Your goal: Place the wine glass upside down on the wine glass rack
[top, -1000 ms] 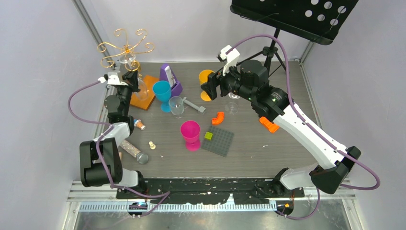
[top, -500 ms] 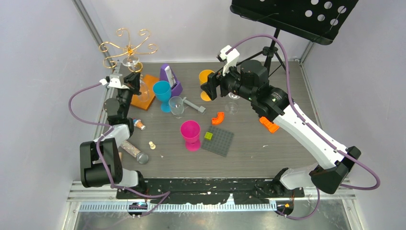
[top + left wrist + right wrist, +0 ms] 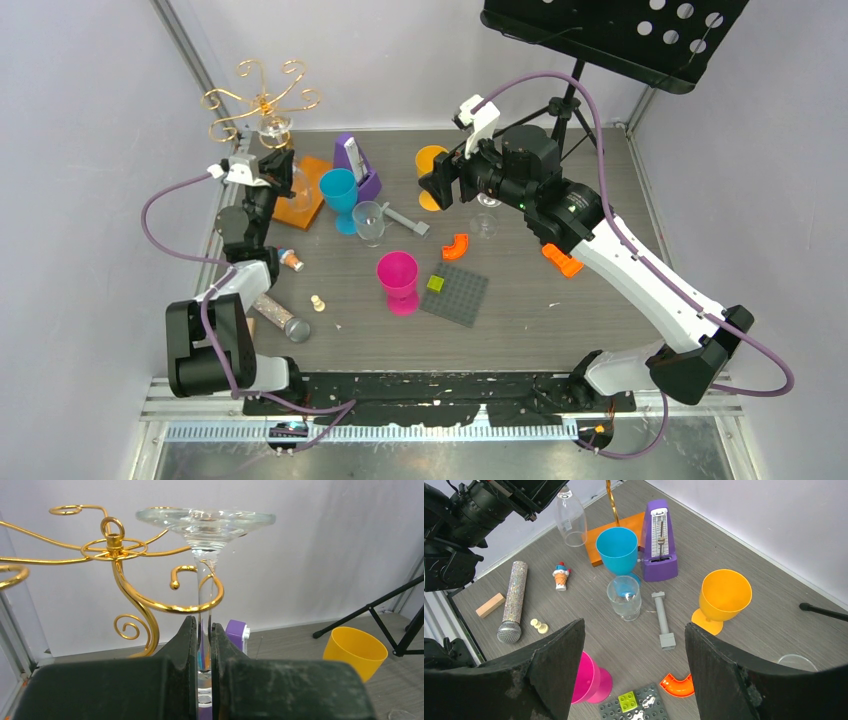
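At the far left of the table [image 3: 560, 300], the left fingers [image 3: 185, 645] were clenched on the stem of the wine glass [image 3: 202, 580], with only the thin stem showing between them. The glass was upside down: its round foot was on top, level and above the gold scroll arms of the wine glass rack [image 3: 114, 541]. The stem ran down through one open gold curl. Whether the glass touched the wire could not be told. In the right wrist view the bowl hung mouth down under the left fingers, just beside the rack's orange base [image 3: 310, 200] and clear of the table.

Right of the rack stood a blue goblet [image 3: 616, 547] and a purple metronome [image 3: 659, 540], close together. A clear tumbler [image 3: 624, 597] stood just in front of the goblet. A pink goblet [image 3: 591, 680] stood nearer the arms, and a yellow goblet [image 3: 722, 595] stood further right.

The right fingers [image 3: 551, 675] were spread wide with nothing between them. They touched nothing and hung above the table near the yellow goblet, well apart from the rack.
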Robot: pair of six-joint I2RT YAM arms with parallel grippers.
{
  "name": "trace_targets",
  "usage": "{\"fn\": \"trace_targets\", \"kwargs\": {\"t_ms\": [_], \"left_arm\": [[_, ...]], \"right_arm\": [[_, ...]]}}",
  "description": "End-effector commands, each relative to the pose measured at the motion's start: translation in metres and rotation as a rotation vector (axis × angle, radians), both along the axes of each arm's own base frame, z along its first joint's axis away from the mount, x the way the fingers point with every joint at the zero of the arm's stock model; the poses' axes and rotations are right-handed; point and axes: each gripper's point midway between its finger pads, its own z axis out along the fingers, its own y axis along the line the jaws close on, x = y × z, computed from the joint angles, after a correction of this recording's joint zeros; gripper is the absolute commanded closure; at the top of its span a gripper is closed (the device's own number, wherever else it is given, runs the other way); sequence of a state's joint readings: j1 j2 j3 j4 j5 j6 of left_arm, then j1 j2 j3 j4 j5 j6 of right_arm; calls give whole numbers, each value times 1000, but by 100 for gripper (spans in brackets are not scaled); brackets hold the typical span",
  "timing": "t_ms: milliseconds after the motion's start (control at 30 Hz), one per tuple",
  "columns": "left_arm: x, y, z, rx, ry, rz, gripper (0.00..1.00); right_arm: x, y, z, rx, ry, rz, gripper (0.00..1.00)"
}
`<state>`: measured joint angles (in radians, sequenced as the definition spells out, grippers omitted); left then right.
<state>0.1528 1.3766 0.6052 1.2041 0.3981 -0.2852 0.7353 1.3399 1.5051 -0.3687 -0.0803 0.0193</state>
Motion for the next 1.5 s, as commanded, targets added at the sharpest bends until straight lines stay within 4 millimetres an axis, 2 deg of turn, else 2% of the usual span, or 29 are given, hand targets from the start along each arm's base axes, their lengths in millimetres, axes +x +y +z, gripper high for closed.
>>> {"fn": "trace_targets", "kwargs": {"t_ms": [0,200,500,633,933,1133,1300,1467], "left_arm": [[-17,-2,47,45,-164,2,100],[-14,-5,42,57,-145,-15,100],[7,-7,19,84,-30,-39,100],[14,-1,11,76,-6,-12,90],[19,12,0,73,23,48,80],[23,17,1,71,24,68,71],[19,19,-2,66,32,77,63],[6,23,-1,57,23,112,53]], "right_arm": [[-2,-1,13,22,-41,15,21],[-3,0,14,25,-39,22,21],[-4,-2,14,24,-41,20,21],[-4,-2,13,23,-40,20,20],[-4,-2,11,20,-35,18,20],[-4,-2,10,19,-33,17,20],[-3,-1,9,16,-33,15,20],[-1,-1,8,14,-32,12,20]]}}
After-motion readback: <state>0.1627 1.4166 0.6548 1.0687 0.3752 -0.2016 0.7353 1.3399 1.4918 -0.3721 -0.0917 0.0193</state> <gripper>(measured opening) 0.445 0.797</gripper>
